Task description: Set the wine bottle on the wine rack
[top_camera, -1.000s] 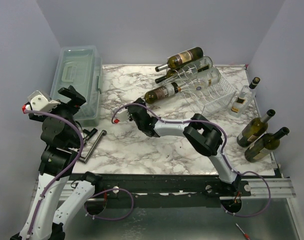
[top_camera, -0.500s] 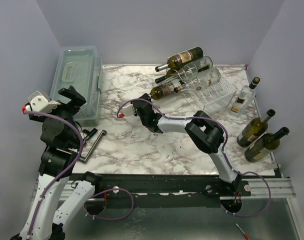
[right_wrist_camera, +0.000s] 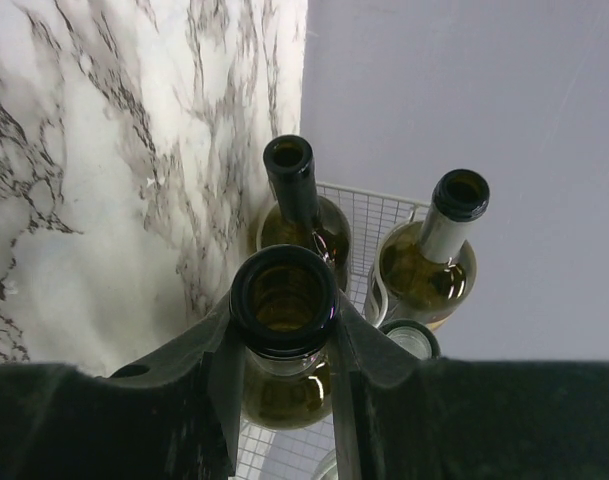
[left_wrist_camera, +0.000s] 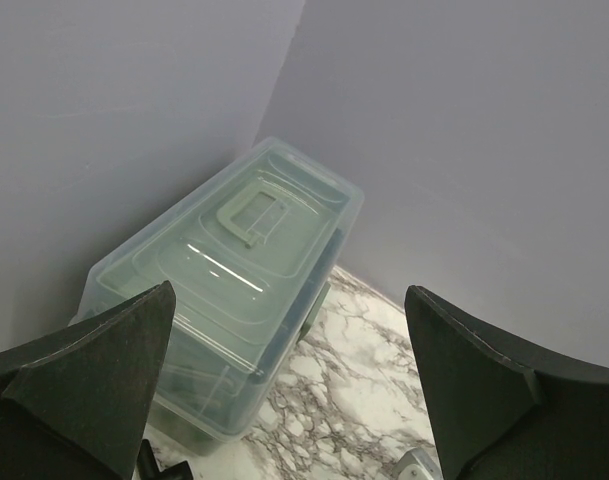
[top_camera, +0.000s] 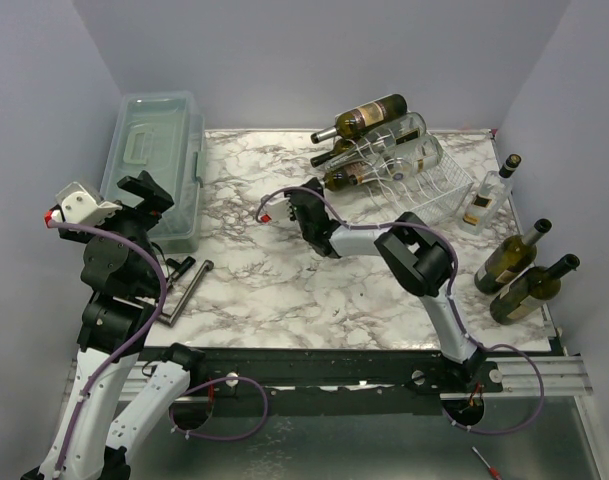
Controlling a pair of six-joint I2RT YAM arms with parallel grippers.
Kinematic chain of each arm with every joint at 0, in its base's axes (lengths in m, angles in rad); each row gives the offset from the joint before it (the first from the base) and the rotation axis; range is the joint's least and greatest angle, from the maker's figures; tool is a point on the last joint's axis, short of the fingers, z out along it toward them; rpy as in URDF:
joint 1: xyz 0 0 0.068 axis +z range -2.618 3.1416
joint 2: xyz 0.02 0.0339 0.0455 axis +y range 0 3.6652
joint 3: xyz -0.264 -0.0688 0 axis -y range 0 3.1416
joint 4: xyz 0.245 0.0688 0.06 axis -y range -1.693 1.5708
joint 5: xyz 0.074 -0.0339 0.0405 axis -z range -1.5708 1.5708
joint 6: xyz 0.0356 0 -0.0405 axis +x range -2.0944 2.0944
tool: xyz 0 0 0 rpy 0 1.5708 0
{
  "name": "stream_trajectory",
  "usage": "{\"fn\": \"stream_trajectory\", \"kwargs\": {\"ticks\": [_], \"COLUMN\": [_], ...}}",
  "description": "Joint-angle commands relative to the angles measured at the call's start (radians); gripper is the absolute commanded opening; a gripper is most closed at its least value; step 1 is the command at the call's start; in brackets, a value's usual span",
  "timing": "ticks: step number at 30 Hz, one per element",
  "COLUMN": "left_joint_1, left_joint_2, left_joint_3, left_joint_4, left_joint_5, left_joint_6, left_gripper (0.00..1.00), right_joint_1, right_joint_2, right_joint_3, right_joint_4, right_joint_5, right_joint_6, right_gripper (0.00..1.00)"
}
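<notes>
My right hand (top_camera: 314, 200) sits at the left end of the wine rack (top_camera: 439, 190), closed on the neck of the wine bottle (top_camera: 359, 174). The bottle's body lies tilted across the rack's wires. Behind it on the rack rest a dark labelled bottle (top_camera: 369, 117) and a clear bottle (top_camera: 412, 152). Right of the rack stand a small clear bottle (top_camera: 487, 198) and two dark bottles (top_camera: 512, 257). Far left of the rack, on the marble tabletop (top_camera: 264, 290), is the lidded bin (top_camera: 156, 160), with my left hand (top_camera: 144, 195) raised beside it.

About eight wine bottles (top_camera: 369, 116), one wine rack (top_camera: 439, 195), one lidded bin (top_camera: 154, 150).
</notes>
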Motion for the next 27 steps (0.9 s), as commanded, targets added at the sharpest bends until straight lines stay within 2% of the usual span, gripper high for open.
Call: {"fn": "stream_trajectory", "kwargs": {"ticks": [1,27], "left_joint_1": [0.001,-0.015], "left_joint_2": [-0.01,-0.01], "left_joint_3": [-0.012,-0.015], "left_joint_4": [0.018,0.026], "left_joint_5": [0.023,0.02], "left_joint_6": [-0.007,-0.001], "left_gripper": [0.99,0.99], "right_joint_1": [-0.027,-0.144], "right_joint_2": [0.015,0.114], "right_joint_3": [-0.008,-0.057], "right_joint_4": [0.172,0.373], "right_joint_5": [0.002,-0.056], "right_joint_6": [-0.138,-0.217], "right_gripper": [0.01,0.01]}}
